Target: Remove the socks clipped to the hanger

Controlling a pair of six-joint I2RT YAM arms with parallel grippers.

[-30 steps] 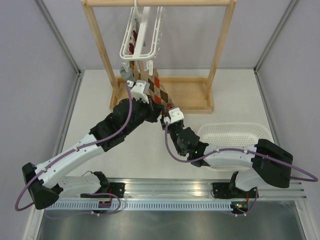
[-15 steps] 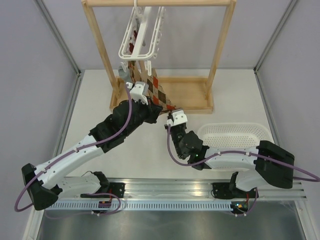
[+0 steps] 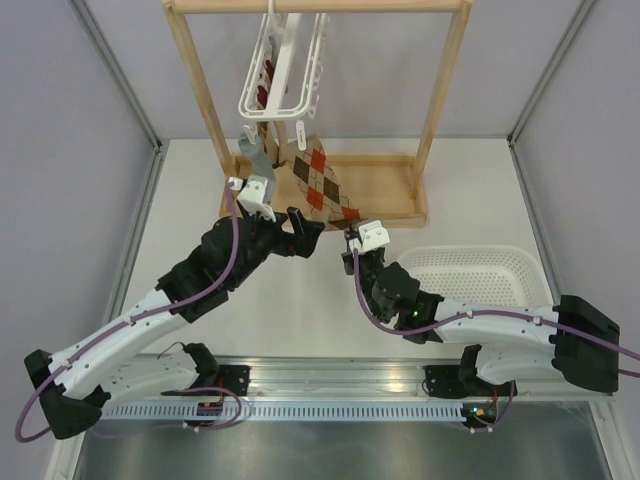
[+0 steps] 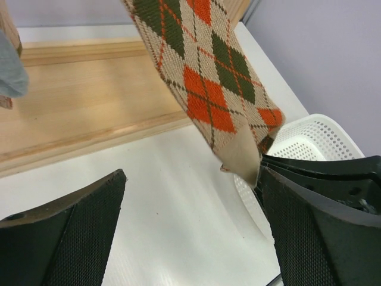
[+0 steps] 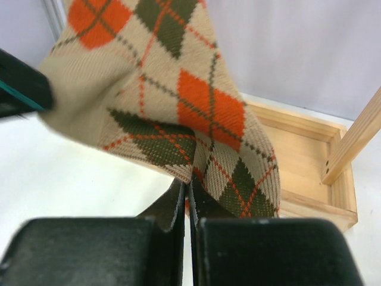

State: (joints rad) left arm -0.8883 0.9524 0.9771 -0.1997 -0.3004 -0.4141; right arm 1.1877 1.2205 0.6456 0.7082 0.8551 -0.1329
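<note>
Right jaws moved right — clamped on argyle sock (image 3: 320, 180); left jaws spread.

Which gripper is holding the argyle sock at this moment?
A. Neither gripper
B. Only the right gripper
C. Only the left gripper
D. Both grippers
B. In the right wrist view, the right gripper is shut on the fabric of the argyle sock. In the left wrist view, the left gripper is open, with its fingers wide apart.

Argyle sock (image 3: 318, 180) hangs stretched diagonally from white hanger (image 3: 272, 112)
</note>
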